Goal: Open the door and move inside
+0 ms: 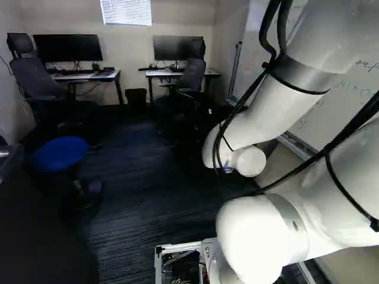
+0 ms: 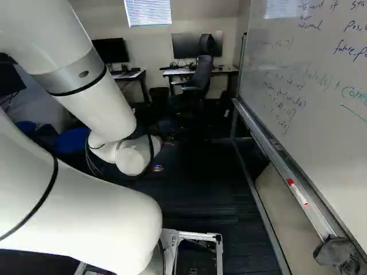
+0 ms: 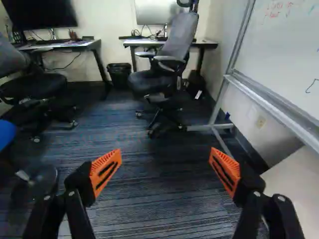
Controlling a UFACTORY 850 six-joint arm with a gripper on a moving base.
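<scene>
Wrist view gave us a decent stretch of open carpet [image 3: 159, 194] ahead of the gripper [image 3: 165, 154], running up to a swivel chair [image 3: 164, 69] by the front edge of the far desk [image 3: 172, 43]. A trash can [image 3: 119, 74] sat on the floor just beside that desk's leg. Tighter stuff: the whiteboard stand's foot [image 3: 209, 127] poked out near the chair's wheels, and a blue stool [image 1: 60, 154] took up floor at the left of the left base view. Down the right of the right base view ran the whiteboard [image 2: 309, 69], with a red-capped marker [image 2: 298, 193] on the tray along its lower edge. As for the pincer, we had it wide open, orange pads [image 3: 105, 172] well apart, only carpet showing between them. Where the door was, we honestly couldn't tell from these views.
</scene>
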